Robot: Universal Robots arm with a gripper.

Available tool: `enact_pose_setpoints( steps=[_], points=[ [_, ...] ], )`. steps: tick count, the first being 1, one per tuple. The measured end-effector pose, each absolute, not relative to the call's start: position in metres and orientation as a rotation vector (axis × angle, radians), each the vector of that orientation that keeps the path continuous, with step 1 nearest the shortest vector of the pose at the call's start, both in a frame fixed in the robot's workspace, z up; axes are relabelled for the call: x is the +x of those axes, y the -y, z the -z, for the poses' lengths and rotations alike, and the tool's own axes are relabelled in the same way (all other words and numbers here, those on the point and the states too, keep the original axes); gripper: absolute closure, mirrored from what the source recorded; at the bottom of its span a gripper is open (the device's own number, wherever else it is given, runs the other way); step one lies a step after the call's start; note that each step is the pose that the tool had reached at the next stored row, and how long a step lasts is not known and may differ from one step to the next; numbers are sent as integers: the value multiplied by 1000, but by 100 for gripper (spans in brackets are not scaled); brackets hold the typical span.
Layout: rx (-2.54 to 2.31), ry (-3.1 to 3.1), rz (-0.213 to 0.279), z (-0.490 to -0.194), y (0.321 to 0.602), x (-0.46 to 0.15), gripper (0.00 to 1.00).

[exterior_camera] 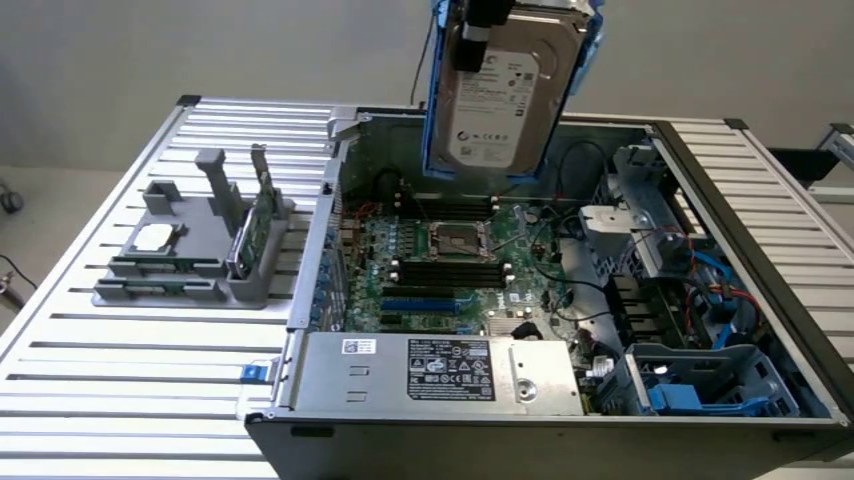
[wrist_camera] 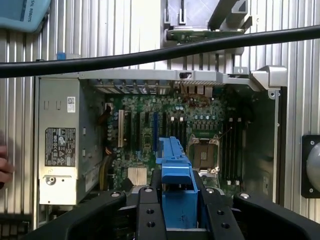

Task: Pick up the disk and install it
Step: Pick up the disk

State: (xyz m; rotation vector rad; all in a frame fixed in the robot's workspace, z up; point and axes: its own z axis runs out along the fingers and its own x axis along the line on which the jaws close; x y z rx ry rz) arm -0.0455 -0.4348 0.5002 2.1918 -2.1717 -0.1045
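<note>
The disk (exterior_camera: 505, 95), a silver-grey hard drive with a white label in a blue plastic carrier, hangs upright in the air above the back of the open computer case (exterior_camera: 320, 200). My gripper (exterior_camera: 478, 30) is shut on its upper end. In the wrist view the carrier's blue edge (wrist_camera: 174, 162) sticks out between my black fingers (wrist_camera: 150, 212), with the motherboard (wrist_camera: 165, 135) far below it. The disk touches nothing in the case.
Inside the case lie the motherboard (exterior_camera: 447, 255), a grey power supply (exterior_camera: 441, 372) at the front and a drive cage with blue parts (exterior_camera: 701, 385) on the exterior view's right. A grey fixture (exterior_camera: 200, 250) stands on the slatted table (exterior_camera: 120, 380). A black cable (wrist_camera: 150, 55) crosses the wrist view.
</note>
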Motion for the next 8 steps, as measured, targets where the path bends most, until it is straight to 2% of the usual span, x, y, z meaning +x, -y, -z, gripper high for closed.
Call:
enact_pose_setpoints(
  steps=[8],
  points=[
    [2194, 2174, 107, -500, 452, -19, 67]
  ],
)
